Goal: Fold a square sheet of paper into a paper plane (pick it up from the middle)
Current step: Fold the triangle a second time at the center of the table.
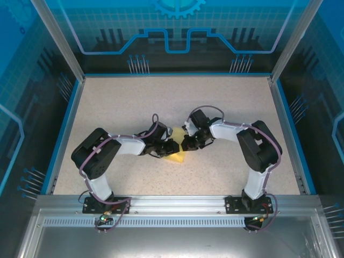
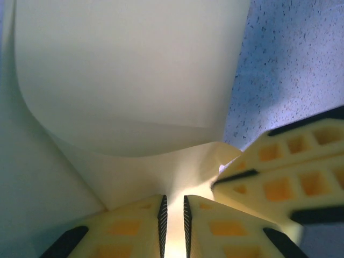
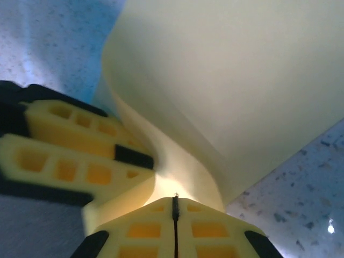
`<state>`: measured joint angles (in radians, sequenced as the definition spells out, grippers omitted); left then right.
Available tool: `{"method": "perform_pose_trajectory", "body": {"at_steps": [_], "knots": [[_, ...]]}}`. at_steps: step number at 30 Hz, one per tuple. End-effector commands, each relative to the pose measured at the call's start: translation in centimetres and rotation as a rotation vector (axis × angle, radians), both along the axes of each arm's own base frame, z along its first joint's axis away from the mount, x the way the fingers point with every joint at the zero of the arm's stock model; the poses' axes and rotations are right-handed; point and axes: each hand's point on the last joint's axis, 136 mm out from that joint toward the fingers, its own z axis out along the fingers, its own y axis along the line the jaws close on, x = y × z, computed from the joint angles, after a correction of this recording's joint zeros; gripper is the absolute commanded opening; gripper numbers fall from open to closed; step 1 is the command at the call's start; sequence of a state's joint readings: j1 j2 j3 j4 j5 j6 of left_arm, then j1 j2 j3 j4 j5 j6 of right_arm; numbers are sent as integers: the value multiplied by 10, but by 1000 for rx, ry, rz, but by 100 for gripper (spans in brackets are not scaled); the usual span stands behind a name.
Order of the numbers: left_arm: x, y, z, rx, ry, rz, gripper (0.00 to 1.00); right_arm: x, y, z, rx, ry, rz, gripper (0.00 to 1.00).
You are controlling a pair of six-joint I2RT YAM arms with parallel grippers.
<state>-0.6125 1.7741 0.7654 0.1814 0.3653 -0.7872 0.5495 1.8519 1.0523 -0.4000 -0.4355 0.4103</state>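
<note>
Left tool [image 1: 172,147]: we note cream, cut-out fingers [image 2: 129,228] clamped on a fold of the square sheet of paper [image 2: 129,80], with a bright sliver of it between them. The sheet is thin, matte and pale yellow, bowed into smooth curves. It is held mid-tabletop [image 1: 226,102] between both tools. Right tool [image 1: 186,144]: fingers pressed tight together, pinching the sheet's curled edge. The tabletop is speckled beige, and blue-printed translucent panels [image 1: 172,32] enclose it.

Speckled beige table [image 1: 134,102], blue rim; pale-yellow paper sheet [image 1: 176,157] near middle.
</note>
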Motion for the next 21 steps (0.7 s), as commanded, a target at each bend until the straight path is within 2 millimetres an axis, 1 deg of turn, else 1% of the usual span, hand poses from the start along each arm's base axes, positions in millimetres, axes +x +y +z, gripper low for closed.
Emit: {"method": "perform_pose_trajectory", "body": {"at_steps": [1, 8, 10, 13, 17, 19, 21], "knots": [[-18, 18, -34, 125, 95, 22, 19, 6, 3, -3, 10, 13, 2, 6], [-22, 21, -39, 138, 109, 26, 19, 25, -21, -10, 36, 41, -89, 6], [-24, 22, -40, 142, 113, 26, 19, 28, -24, -9, 48, 44, -109, 6], [-23, 22, -39, 141, 112, 28, 19, 30, -20, 3, 84, 17, -109, 6], [-22, 22, -38, 139, 109, 29, 19, 21, -7, 23, 133, -20, -82, 6], [-21, 22, -38, 140, 108, 32, 19, 14, -2, 23, 150, -9, -74, 6], [-21, 22, -38, 140, 106, 31, 19, 11, -3, 17, 136, 1, -87, 6]]}}
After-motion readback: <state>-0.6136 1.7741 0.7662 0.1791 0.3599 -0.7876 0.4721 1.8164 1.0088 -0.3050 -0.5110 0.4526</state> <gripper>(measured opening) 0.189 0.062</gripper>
